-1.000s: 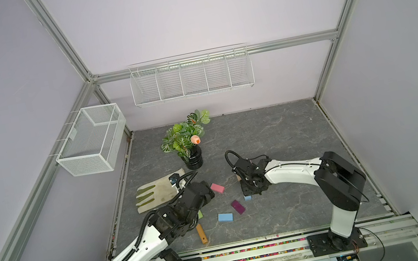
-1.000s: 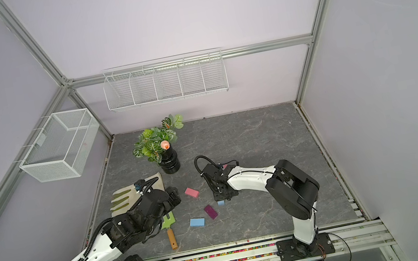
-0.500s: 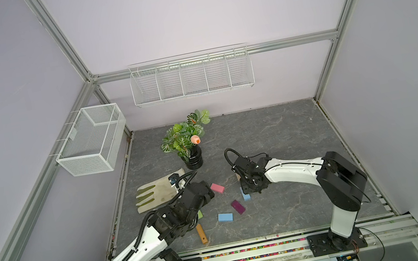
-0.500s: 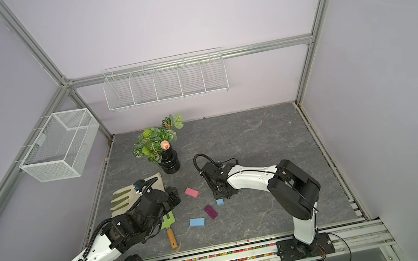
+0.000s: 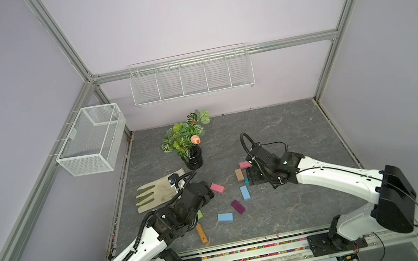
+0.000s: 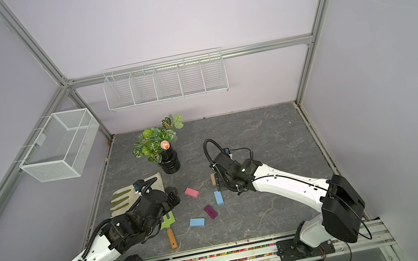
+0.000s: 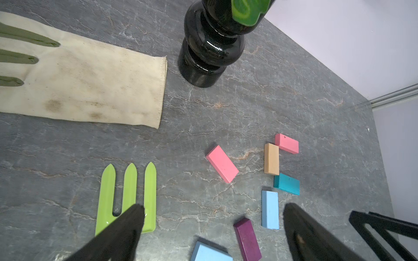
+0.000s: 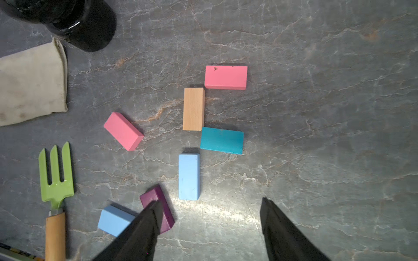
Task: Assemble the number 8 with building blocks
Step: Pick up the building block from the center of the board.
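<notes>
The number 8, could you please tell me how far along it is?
Placed as a partial 8: far pink block, tan block, teal block, aligned light blue block. In hand: nothing; right gripper open. Left: loose pink block, purple block, loose light blue block.

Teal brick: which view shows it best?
Right wrist: the teal brick lies whole and large in frame. Left wrist shows it whole but smaller. In a top view only a sliver shows beside the right arm.
</notes>
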Robot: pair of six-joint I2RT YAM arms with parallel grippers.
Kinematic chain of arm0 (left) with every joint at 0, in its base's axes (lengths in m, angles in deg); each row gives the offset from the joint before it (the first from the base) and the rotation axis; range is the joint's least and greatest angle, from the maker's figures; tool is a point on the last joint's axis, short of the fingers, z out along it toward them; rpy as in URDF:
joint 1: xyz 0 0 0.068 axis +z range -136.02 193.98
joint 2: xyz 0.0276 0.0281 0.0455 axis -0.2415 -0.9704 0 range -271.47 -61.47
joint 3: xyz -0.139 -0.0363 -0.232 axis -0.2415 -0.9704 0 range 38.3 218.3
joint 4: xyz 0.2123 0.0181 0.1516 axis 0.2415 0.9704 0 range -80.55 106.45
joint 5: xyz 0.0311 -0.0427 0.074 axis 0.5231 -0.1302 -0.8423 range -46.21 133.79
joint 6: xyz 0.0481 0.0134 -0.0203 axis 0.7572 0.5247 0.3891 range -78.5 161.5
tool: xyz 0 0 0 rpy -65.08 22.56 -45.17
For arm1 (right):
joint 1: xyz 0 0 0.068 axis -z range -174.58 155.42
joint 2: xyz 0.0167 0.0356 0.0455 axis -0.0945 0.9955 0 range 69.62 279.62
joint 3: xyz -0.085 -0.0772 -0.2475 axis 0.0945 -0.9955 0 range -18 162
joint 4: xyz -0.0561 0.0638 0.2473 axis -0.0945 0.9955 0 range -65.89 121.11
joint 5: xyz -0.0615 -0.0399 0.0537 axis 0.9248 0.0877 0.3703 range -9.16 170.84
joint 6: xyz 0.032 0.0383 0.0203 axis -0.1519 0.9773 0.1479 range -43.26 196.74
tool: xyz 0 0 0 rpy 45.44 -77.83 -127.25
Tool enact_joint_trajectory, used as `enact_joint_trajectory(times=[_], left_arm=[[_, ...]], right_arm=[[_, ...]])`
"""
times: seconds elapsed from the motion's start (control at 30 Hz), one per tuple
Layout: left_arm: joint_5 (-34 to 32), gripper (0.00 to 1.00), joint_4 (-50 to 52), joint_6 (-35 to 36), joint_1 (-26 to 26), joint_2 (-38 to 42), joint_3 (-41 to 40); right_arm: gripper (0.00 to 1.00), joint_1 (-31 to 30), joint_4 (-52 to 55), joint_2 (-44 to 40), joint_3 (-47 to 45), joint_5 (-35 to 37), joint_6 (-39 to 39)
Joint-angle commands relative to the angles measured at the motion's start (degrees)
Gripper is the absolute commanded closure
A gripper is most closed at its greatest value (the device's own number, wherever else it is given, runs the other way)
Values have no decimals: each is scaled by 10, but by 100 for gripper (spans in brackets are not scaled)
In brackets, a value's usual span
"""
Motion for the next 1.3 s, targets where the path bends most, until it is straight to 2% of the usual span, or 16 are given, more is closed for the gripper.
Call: enact_joint_trajectory(times=[0.0,0.07,0.23,0.33,0.57,1.1,1.27], left_arm=[[-13,0,17,7,0,3,9],[-12,0,22,5,-1,0,12],[-13,0,22,3,0,0,11],[-13,0,22,3,-2,-1,12],[-16,0,20,1,-1,-1,7],[-20,0,21,1,-1,6,2],[-21,0,22,1,-1,3,4]], right_arm=[[28,-5,21,-9,-37,2,-5],[34,-10,12,-11,-59,3,1],[80,-19,-30,7,-99,-30,15],[93,-39,-46,34,-102,-40,20],[93,-84,-69,96,-78,-53,33],[93,-102,-106,176,-36,-88,26],[92,-107,-108,167,-28,-85,16]])
